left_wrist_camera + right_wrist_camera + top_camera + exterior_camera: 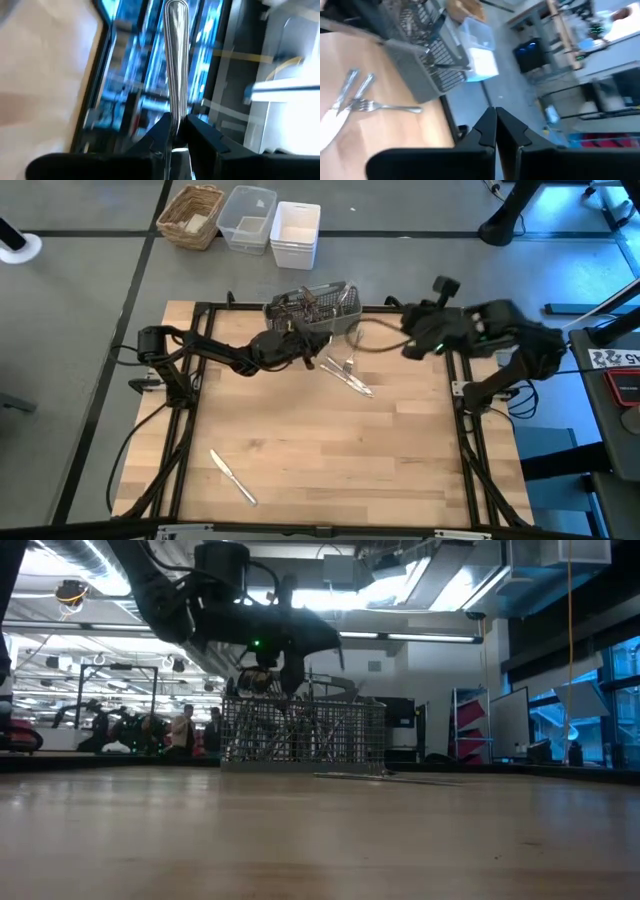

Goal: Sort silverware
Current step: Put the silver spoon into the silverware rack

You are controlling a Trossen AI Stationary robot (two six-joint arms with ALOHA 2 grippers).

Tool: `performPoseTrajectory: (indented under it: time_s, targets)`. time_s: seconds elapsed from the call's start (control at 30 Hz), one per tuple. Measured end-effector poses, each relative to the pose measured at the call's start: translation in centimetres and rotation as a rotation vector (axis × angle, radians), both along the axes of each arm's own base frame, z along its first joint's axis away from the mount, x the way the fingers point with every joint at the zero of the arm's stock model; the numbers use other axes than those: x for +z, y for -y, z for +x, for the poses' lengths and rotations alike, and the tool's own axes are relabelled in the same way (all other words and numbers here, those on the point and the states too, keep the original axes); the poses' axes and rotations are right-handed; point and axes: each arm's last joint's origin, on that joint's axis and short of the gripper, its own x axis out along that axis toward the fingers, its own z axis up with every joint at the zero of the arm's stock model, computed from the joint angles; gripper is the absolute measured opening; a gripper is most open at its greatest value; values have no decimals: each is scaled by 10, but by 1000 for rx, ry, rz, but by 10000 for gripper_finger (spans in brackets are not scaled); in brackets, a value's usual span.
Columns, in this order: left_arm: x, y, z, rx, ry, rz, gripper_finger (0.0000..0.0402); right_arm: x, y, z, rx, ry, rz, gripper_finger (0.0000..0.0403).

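Holding one piece of silverware (176,65) by its lower part, left gripper (298,343) pinched on it with the rounded handle end pointing away past the fingers (160,135); which kind of piece cannot be told, since the working end is hidden. Hanging just in front of the mesh caddy (318,305) at the table's far edge, high over the wood, probably so the piece can be carried above a compartment and dropped in upright. Gripping near one end rather than mid-shaft likely leaves a long free length to slide into a slot. Showing in the low view as a dark arm above the caddy (300,730), whose wire walls already hold several upright pieces. Moving over the far right part of the table, right gripper (425,340) raised, fingers (487,127) pressed together on nothing, kept clear of the caddy, perhaps to leave the left arm room. Lying loose beside the caddy on the table (330,450): a small pile (345,370), seen from the right wrist as a fork (380,106) crossing two other handles (350,82). Lying alone near the front left corner, well apart from everything, a knife (232,477). Sorting judged well under way but unfinished, with those loose pieces left.
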Motion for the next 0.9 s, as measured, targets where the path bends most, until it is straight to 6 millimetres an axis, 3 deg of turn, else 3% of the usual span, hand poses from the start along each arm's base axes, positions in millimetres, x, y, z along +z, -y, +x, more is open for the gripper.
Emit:
performPoseTrajectory:
  time_s: [0.23, 0.37, 0.6, 0.9]
  targets:
    - [-6, 1, -1, 203, -27, -69, 44, 27, 17, -42, 229, 163, 212, 5]
    - [-11, 6, 1, 262, -60, -152, 44, 26, 19, -59, 366, 259, 227, 5]
    - [7, -2, 14, 306, -54, -186, 44, -11, 18, -72, 442, 352, 180, 5]
    - [21, -20, 21, 367, -91, -203, 44, -81, 19, -62, 520, 485, 159, 5]
